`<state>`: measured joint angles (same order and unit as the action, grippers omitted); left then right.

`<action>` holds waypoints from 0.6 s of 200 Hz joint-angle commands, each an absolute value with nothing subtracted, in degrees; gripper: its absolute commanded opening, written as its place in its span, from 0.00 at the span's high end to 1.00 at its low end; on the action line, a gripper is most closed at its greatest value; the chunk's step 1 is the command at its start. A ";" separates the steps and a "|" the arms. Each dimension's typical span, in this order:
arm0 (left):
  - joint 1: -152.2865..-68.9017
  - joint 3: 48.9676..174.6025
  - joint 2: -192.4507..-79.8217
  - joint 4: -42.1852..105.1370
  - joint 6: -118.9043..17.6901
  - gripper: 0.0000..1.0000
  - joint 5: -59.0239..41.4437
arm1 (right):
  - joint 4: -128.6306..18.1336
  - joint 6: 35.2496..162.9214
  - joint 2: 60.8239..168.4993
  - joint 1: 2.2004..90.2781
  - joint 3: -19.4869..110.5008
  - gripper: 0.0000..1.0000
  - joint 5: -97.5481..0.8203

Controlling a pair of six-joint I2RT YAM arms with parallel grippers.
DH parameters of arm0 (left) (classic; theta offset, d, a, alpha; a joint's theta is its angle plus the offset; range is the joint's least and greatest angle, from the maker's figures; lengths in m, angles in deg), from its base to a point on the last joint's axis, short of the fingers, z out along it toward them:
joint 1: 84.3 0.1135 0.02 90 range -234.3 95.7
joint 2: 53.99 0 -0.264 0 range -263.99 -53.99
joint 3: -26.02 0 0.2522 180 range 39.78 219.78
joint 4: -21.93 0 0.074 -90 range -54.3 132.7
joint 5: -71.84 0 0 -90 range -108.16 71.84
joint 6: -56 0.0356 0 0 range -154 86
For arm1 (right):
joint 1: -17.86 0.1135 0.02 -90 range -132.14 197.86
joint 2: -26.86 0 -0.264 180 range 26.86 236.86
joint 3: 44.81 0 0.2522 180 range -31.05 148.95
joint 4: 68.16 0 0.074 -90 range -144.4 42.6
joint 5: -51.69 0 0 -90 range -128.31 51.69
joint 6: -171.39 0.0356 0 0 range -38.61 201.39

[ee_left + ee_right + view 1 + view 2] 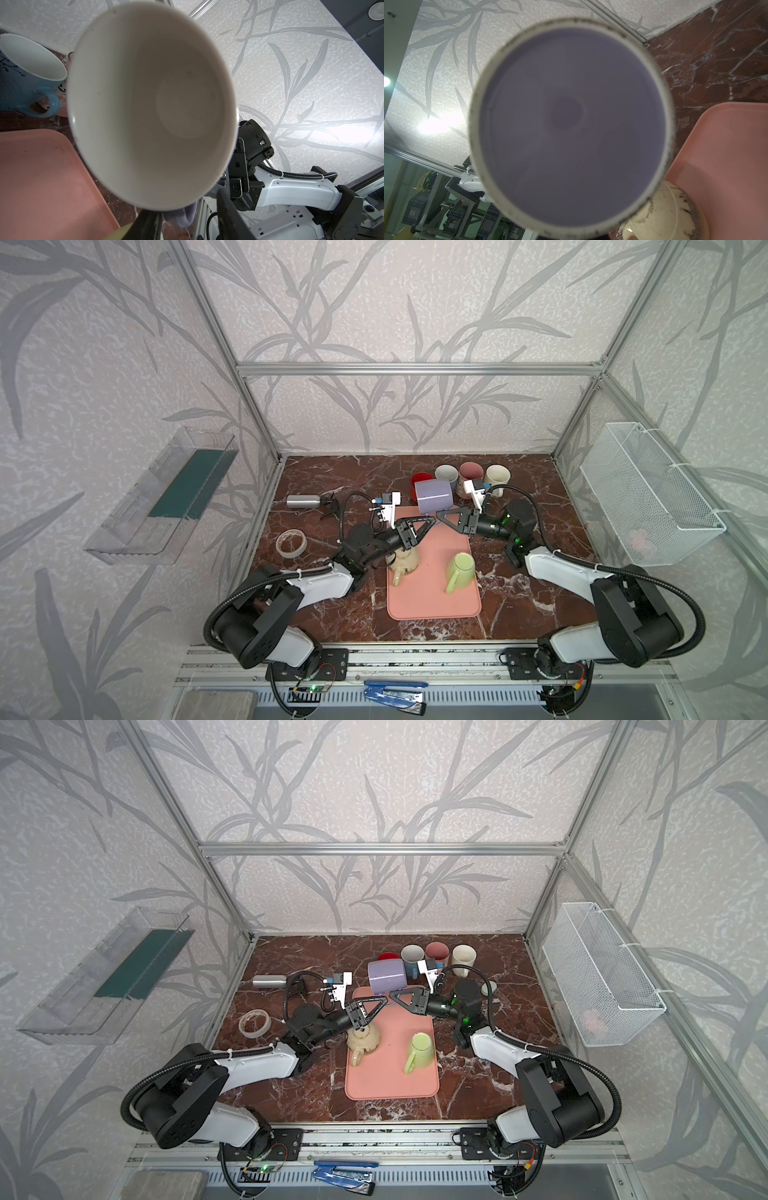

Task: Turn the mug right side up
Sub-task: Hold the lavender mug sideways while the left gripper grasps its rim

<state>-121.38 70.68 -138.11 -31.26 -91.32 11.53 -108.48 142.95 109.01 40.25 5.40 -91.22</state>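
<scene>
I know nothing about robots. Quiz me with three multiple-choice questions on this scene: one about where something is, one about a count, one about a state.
1. Where is the silver bottle?
A standing on the pink tray
B lying on the table, left of the pink tray
C inside a mug

2. How many mugs stand on the pink tray?
A two
B four
C none

3. How is the purple mug oriented?
A upright
B upside down
C on its side, lifted

Answers:
1. B, it lies flat on the marble.
2. A, only the cream mug and the green mug stand there.
3. C, the left wrist view looks straight into its mouth.
</scene>
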 commanded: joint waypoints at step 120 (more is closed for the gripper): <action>-121.14 73.36 -142.15 -38.27 -94.56 0.82 13.08 | -124.77 147.04 110.69 40.36 4.54 1.00 -95.00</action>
